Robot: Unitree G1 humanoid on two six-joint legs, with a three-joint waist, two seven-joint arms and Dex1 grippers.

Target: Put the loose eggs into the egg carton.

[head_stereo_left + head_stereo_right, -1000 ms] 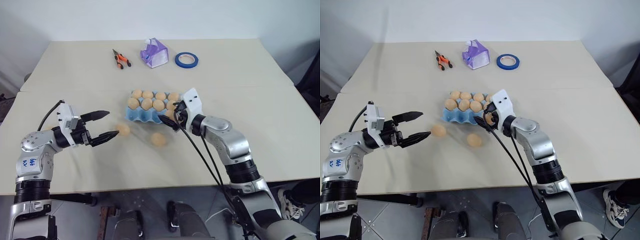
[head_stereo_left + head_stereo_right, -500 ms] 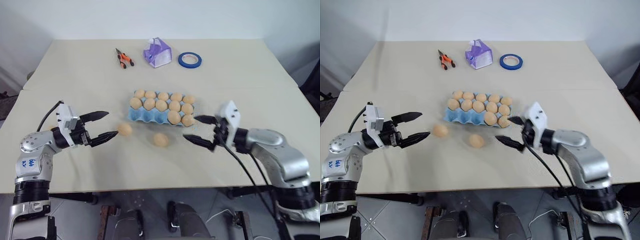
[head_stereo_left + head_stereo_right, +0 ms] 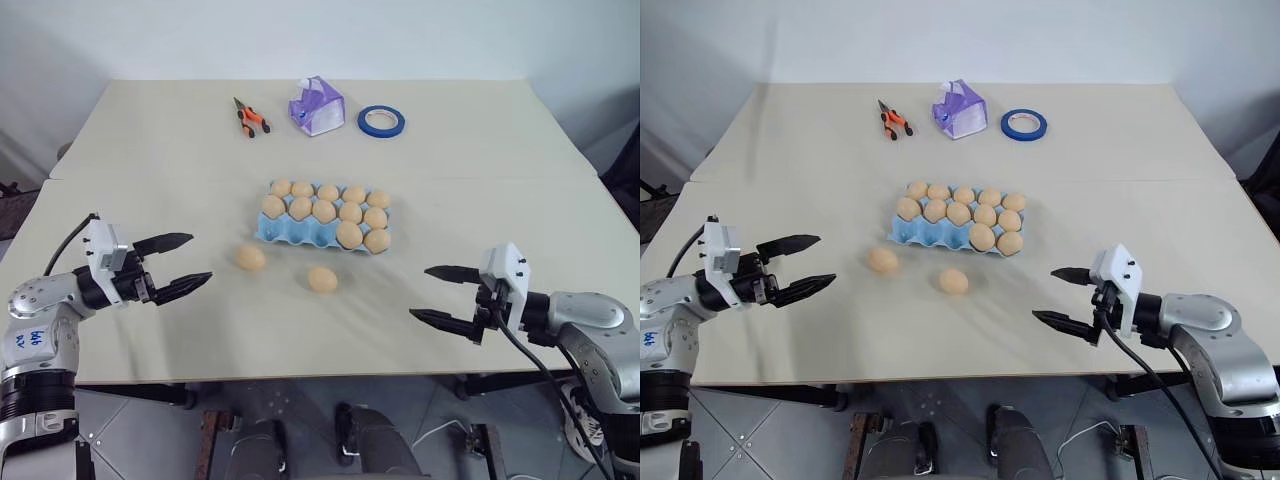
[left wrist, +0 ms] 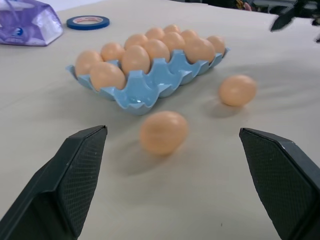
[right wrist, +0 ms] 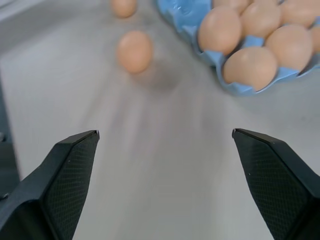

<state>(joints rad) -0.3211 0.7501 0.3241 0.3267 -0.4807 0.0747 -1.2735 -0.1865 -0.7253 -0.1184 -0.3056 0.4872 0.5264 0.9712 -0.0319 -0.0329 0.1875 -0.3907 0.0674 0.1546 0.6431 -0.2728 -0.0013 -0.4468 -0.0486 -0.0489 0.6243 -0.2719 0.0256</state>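
two smooth tan-brown oval eggs (image 3: 251, 257) (image 3: 321, 279) loose on the beige tabletop (image 3: 150, 160), just beside the light-blue moulded egg tray (image 3: 275, 232). left gripper (image 3: 180, 264) and right gripper (image 3: 437, 295) spread wide, empty. likely light, brittle, prone to rolling; best pinched gently across the middle.

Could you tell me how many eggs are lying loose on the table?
2. One egg lies just off the carton's near left corner, toward the left claw; the other egg lies in front of the carton's near edge.
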